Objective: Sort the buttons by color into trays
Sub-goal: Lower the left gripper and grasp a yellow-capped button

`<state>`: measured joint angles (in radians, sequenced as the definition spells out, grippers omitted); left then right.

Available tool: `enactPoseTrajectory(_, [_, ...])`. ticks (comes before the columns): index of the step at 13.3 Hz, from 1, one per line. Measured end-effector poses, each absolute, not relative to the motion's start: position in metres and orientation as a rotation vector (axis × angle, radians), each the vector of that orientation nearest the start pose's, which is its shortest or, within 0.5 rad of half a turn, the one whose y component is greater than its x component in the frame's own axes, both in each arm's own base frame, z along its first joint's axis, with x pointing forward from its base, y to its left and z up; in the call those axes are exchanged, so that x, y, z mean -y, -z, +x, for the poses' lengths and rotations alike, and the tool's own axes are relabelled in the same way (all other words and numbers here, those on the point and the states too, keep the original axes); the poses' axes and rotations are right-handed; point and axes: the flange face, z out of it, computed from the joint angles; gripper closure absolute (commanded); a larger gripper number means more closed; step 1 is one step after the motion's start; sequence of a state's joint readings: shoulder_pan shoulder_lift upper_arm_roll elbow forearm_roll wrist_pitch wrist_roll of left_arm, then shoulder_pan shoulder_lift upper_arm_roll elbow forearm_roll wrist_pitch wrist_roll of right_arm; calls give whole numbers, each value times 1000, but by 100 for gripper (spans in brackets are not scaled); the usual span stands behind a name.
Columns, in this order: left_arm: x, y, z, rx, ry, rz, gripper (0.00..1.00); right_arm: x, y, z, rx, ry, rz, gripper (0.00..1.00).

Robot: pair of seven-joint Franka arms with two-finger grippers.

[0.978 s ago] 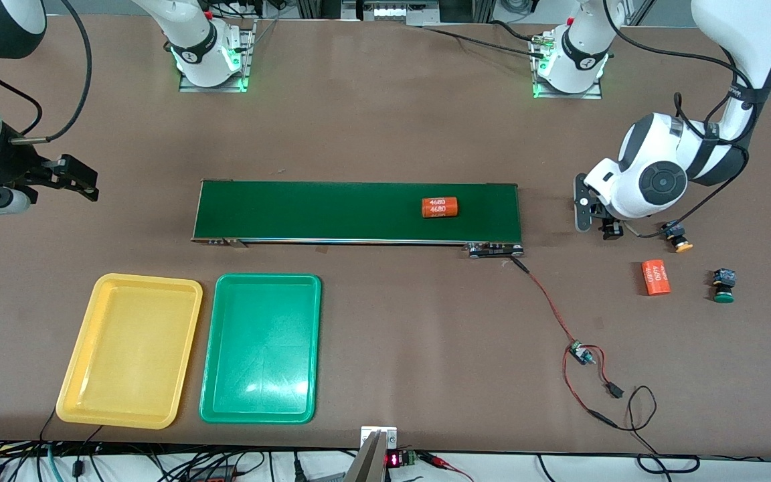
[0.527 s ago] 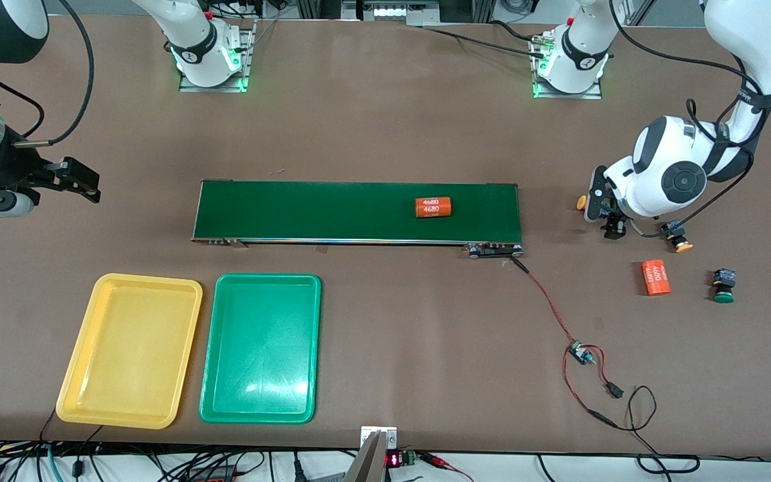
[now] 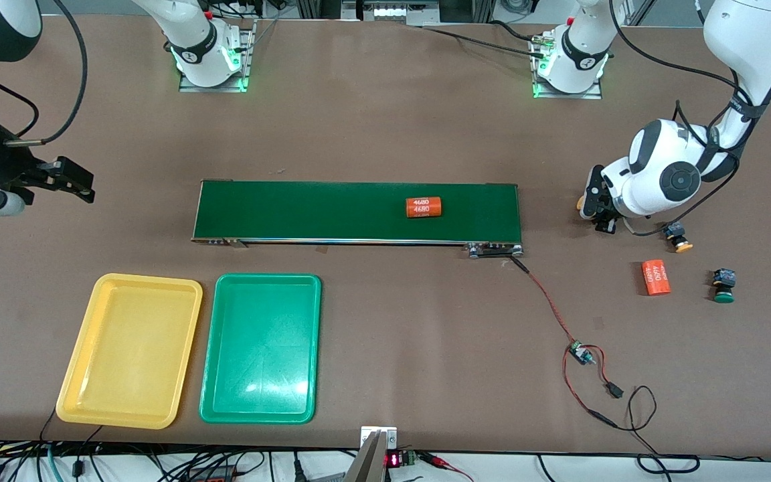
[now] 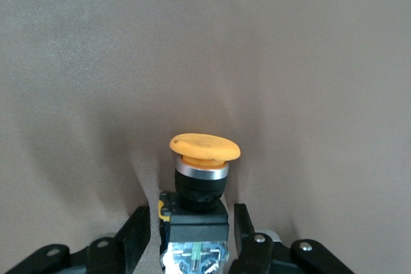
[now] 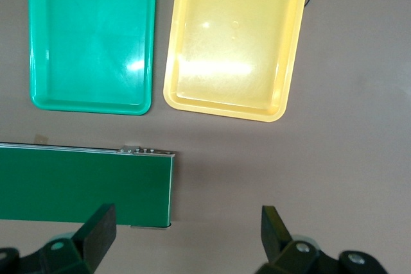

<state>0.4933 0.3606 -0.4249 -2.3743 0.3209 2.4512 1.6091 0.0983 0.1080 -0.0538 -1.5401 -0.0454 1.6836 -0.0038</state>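
My left gripper (image 3: 590, 203) is closing around an orange-capped button (image 4: 204, 149) on the table, off the conveyor's end at the left arm's end of the table. The cap shows beside the gripper in the front view (image 3: 581, 200). A second orange-capped button (image 3: 678, 239) and a green-capped button (image 3: 723, 286) lie on the table nearer to the front camera. A fourth button is not in view. The yellow tray (image 3: 130, 348) and the green tray (image 3: 262, 348) stand side by side, both bare. My right gripper (image 3: 81, 184) is open and empty above the table at the right arm's end.
A dark green conveyor belt (image 3: 332, 211) carries an orange "4680" cylinder (image 3: 423, 207). Another cylinder (image 3: 656, 278) lies beside the loose buttons. A red wire with a small board (image 3: 581, 353) runs from the belt's end. The right wrist view shows both trays (image 5: 234, 43) and the belt end (image 5: 83, 184).
The left gripper shifted toward the left arm's end, then slightly back, and the orange cap now shows at it. The cylinder on the belt moved toward the right arm's end.
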Motion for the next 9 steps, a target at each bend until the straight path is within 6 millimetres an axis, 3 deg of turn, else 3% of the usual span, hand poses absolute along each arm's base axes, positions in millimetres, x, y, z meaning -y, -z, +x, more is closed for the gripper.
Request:
enactPoseTrajectory(5, [-12, -180, 485, -2532, -276, -2057, 85, -22, -589, 597, 79, 64, -3191, 0])
enactPoseTrajectory(7, [7, -200, 502, -2458, -354, -2142, 85, -22, -589, 597, 78, 65, -3191, 0])
enactPoseTrajectory(9, [37, -232, 522, -2363, -440, -2225, 85, -22, -590, 597, 78, 66, -3191, 0])
